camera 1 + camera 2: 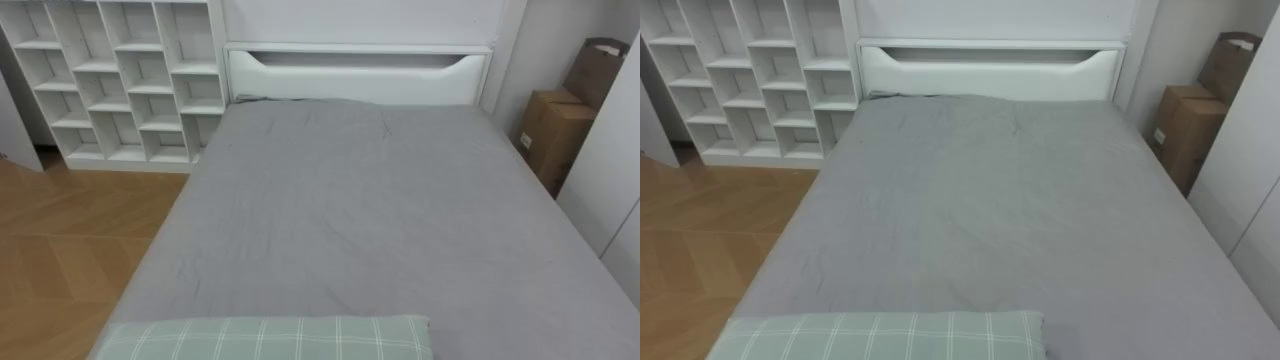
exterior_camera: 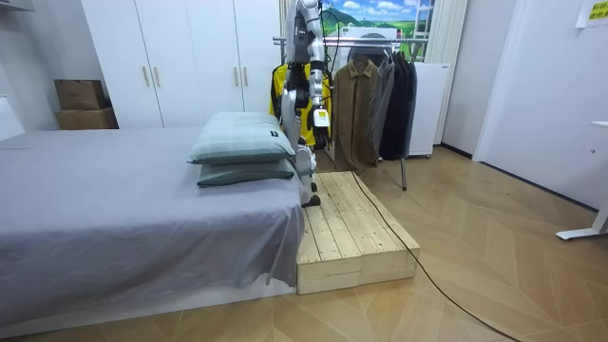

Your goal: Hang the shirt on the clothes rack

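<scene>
Eye views: a bed (image 1: 380, 220) with a grey sheet runs to a white headboard (image 1: 350, 75), a checked green pillow (image 1: 270, 338) lies at the near edge, an open shelf unit (image 1: 120, 80) stands to the left and cardboard boxes (image 1: 550, 130) to the right. Room view: the robot stands on a wooden platform (image 2: 351, 237) at the pillow end of the bed, facing it. The clothes (image 2: 366, 104) hang on a rack (image 2: 403, 171) just behind it, and its left hand (image 2: 319, 131) hangs at its side, the finger state impossible to tell.
</scene>
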